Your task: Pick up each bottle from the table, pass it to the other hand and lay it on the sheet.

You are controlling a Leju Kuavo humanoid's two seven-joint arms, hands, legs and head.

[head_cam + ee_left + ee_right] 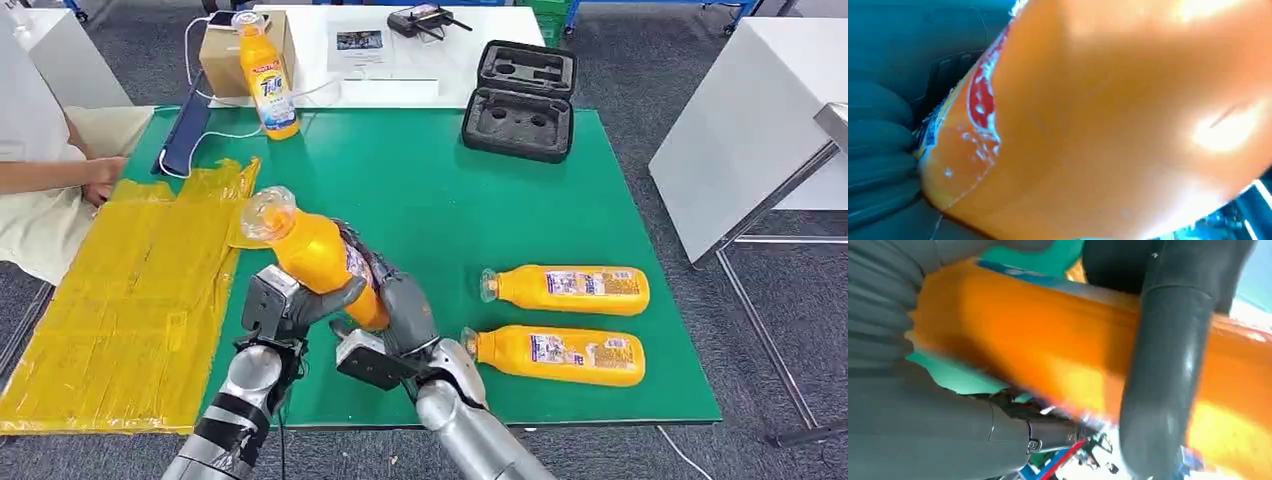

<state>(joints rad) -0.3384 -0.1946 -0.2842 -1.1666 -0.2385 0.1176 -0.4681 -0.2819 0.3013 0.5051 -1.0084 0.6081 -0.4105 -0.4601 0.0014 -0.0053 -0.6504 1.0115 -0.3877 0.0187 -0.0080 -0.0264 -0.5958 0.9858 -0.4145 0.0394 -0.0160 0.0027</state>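
An orange juice bottle (312, 252) (1108, 125) (1038, 345) is tilted in the air over the green table's (440, 200) front, its clear cap toward the yellow sheet (130, 290). My left hand (290, 305) (878, 145) grips its lower body from the left. From the right, my right hand (395, 310) wraps it, a dark finger (1168, 365) lying across the bottle. Two more orange bottles (570, 289) (560, 354) lie on their sides at the front right. Another bottle (268, 75) stands upright at the back left.
A person's arm (60, 175) rests by the sheet's far left corner. Behind stand a cardboard box (225, 55), an open black foam case (520, 100) and a dark blue flat object (185, 130) with a white cable. A white table (750, 110) is to the right.
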